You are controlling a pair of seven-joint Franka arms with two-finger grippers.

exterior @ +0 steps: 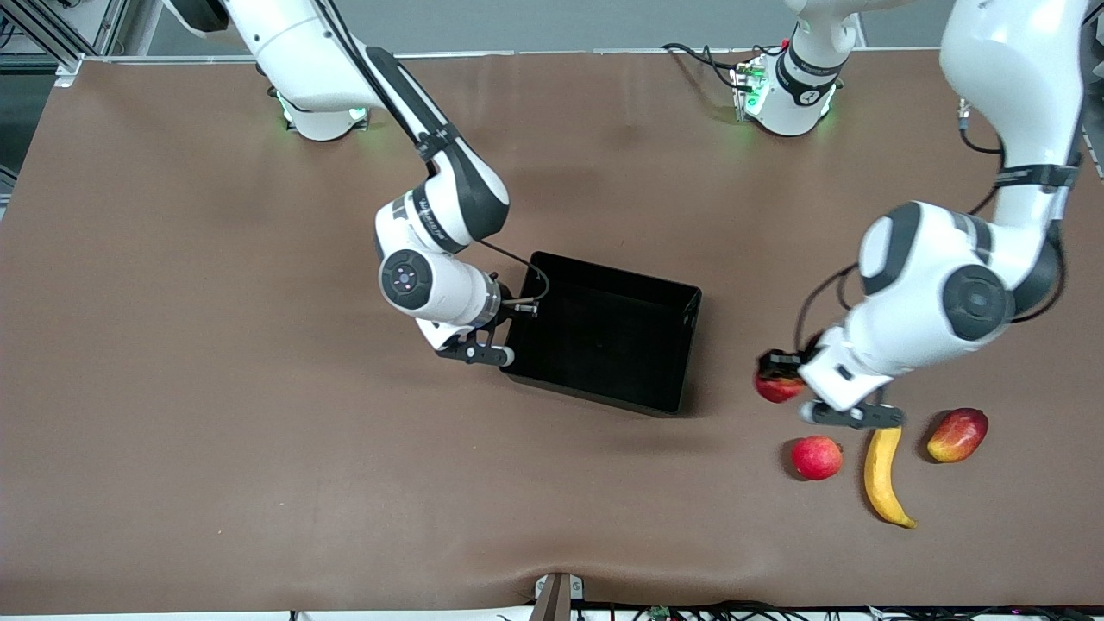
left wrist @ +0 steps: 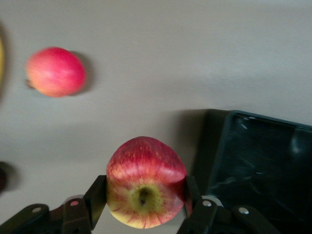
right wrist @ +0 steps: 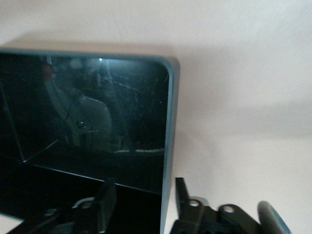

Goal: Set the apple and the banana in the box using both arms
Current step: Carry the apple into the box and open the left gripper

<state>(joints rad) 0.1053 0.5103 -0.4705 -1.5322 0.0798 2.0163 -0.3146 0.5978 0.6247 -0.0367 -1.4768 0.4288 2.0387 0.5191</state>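
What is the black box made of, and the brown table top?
The box looks like hard, shiny plastic: its glossy walls mirror light. The table top looks like a soft, matte brown mat, maybe rubber or leather-like; it shows faint ripples and no glare. I can't be certain.

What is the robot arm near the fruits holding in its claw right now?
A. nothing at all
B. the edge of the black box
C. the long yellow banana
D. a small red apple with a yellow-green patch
D. The left wrist view shows the left gripper with its fingers pressed on both sides of the apple, while the banana lies untouched on the table.
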